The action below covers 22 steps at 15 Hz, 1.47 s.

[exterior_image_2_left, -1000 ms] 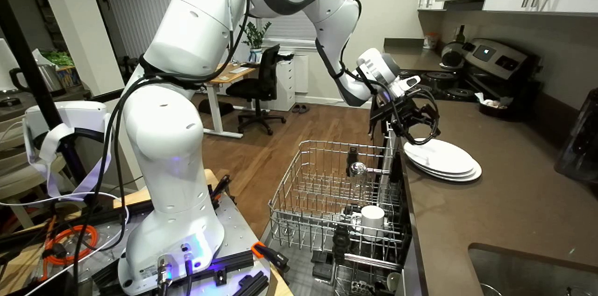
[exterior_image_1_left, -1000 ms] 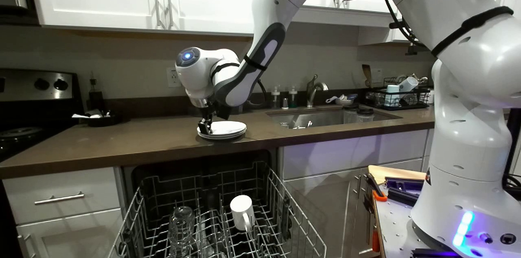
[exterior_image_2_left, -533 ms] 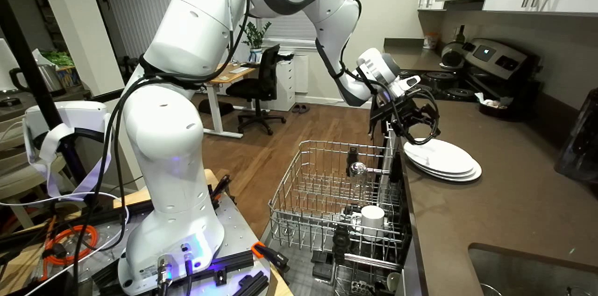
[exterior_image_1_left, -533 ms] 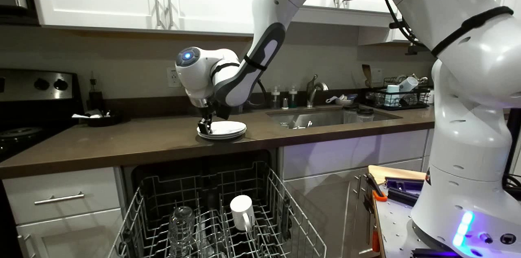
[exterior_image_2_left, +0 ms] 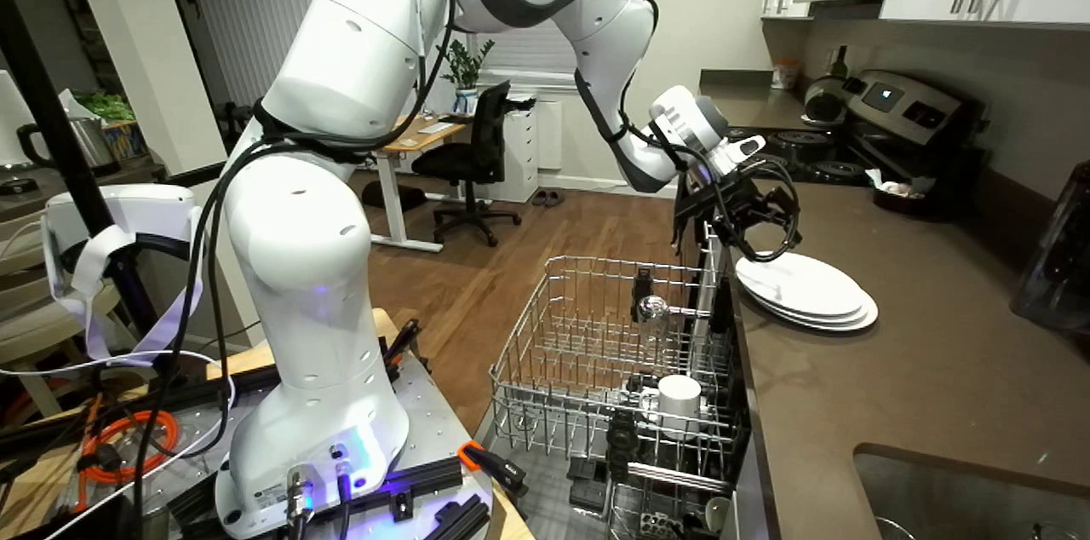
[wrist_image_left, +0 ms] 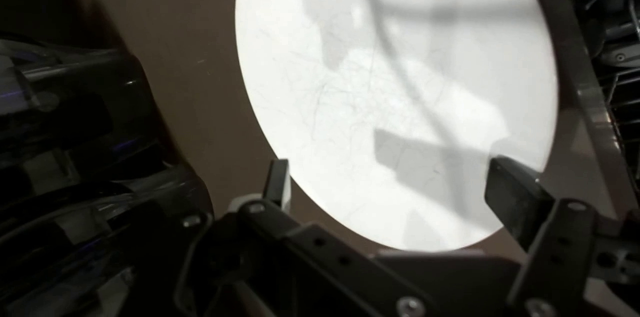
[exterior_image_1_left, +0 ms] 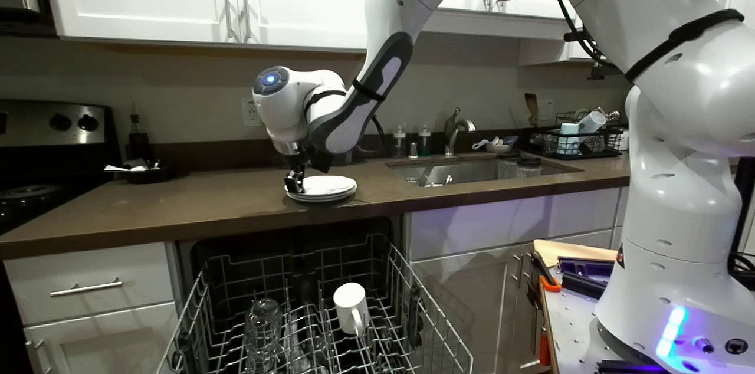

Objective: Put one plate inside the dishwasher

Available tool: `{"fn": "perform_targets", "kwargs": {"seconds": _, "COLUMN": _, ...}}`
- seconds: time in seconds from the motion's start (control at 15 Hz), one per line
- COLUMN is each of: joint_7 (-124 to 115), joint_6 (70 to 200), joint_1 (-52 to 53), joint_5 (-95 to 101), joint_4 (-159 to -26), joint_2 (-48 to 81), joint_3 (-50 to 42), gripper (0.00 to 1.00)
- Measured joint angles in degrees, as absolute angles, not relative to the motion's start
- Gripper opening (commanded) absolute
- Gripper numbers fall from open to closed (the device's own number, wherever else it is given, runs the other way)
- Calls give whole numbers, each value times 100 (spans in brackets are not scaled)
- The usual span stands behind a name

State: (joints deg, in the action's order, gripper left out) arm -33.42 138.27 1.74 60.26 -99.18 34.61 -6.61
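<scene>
Several round white plates lie stacked on the brown counter; the top plate shows in both exterior views [exterior_image_1_left: 331,184] [exterior_image_2_left: 805,284] and fills much of the wrist view [wrist_image_left: 400,82]. My gripper [exterior_image_1_left: 295,184] is at the stack's left edge in that exterior view. In the wrist view my gripper [wrist_image_left: 391,161] is open, with its black fingers wide apart over the near part of the plate and nothing held. Whether a finger touches the plate I cannot tell. The dishwasher [exterior_image_1_left: 236,245] stands open below the counter, its wire rack pulled out; the rack also shows in an exterior view [exterior_image_2_left: 553,397].
A white mug [exterior_image_1_left: 351,308] and a clear glass [exterior_image_1_left: 263,327] sit in the rack. The counter edge [exterior_image_1_left: 236,225] runs between stack and dishwasher. A sink [exterior_image_1_left: 472,172] lies right of the stack. A dark, shiny object [wrist_image_left: 100,157] stands beside the gripper in the wrist view.
My gripper and wrist have shifted very slightly left in an exterior view over the last half second. The plates and the rack have not moved.
</scene>
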Motion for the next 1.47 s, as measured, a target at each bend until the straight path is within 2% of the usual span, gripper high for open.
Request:
{"fn": "perform_targets", "kwargs": {"seconds": 0.93, "joint_7": -3342, "joint_6": 13914, "joint_1": 187, "joint_5": 6025, "joint_4": -9898, "joint_2": 3463, "joint_3": -646, "gripper": 100}}
{"fn": "perform_targets", "kwargs": {"seconds": 1.47, "joint_7": -3341, "joint_6": 12886, "joint_1": 486, "joint_5": 6080, "joint_4": -9734, "joint_2": 3407, "joint_3": -703, "gripper": 100}}
